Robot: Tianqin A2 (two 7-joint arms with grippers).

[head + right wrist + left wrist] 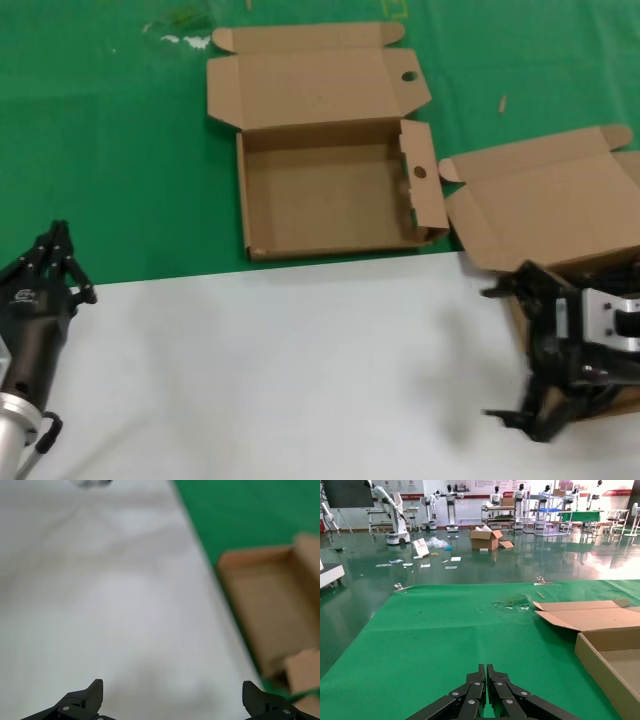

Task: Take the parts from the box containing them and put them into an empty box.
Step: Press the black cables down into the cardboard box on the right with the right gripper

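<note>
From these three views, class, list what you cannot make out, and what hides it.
- The parts: none visible; the right gripper covers the plain-lidded box interior in the head view.
- That box's right side: cut off by the frame edge.
- Holed box: blurred in the right wrist view.

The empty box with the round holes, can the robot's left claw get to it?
Probably yes. The left claw sits shut near the table's left edge, and only bare green mat lies between it and the empty box, whose lid is folded back.
</note>
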